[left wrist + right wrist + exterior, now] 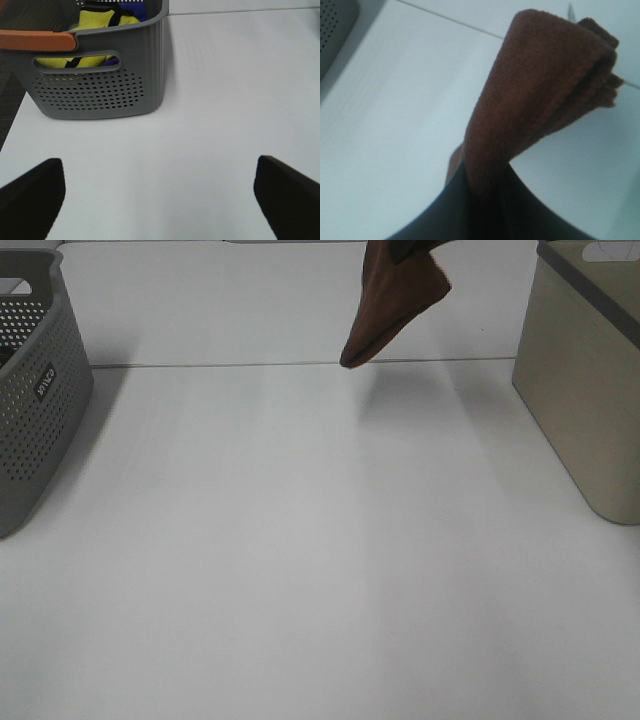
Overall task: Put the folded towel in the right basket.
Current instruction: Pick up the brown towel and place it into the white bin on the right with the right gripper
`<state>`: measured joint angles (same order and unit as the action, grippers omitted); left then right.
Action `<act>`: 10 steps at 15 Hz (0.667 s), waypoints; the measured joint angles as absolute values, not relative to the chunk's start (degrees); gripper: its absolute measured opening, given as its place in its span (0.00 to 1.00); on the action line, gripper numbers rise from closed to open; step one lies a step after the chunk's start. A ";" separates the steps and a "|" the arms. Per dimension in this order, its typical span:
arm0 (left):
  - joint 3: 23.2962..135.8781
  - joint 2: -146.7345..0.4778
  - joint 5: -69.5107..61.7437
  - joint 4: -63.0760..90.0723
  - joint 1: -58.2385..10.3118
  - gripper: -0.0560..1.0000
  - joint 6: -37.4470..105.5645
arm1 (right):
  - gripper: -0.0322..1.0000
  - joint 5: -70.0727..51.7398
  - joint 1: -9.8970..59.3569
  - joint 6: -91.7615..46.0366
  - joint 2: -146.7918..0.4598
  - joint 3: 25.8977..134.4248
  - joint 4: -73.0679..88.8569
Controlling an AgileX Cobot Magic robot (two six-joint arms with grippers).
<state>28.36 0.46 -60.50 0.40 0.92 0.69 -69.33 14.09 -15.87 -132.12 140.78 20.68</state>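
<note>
A folded brown towel (390, 305) hangs in the air at the top of the high view, well above the white table. My right gripper (485, 192) is shut on the towel (540, 100), which hangs from its dark fingers in the right wrist view. In the high view only a dark bit of that gripper (405, 250) shows at the top edge. The beige right basket (590, 370) stands at the right edge, to the right of the towel. My left gripper (160, 195) is open and empty, its two dark fingertips (30, 195) wide apart over bare table.
A grey perforated basket (30, 390) stands at the left edge; in the left wrist view the grey basket (100, 80) holds yellow and blue cloth and has an orange thing over its rim. A seam (220, 364) crosses the white table at the back.
</note>
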 joint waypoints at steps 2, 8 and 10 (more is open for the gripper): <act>28.36 0.46 -60.50 0.40 0.92 0.98 0.69 | 0.11 -69.79 12.72 -14.44 -127.25 140.78 15.30; 28.36 0.46 -60.50 0.40 0.92 0.98 0.69 | 0.11 -69.96 -3.32 -11.46 -114.88 137.22 8.65; 28.36 0.46 -60.50 0.40 0.92 0.98 0.69 | 0.11 -70.02 -8.37 -11.34 -112.64 132.12 8.08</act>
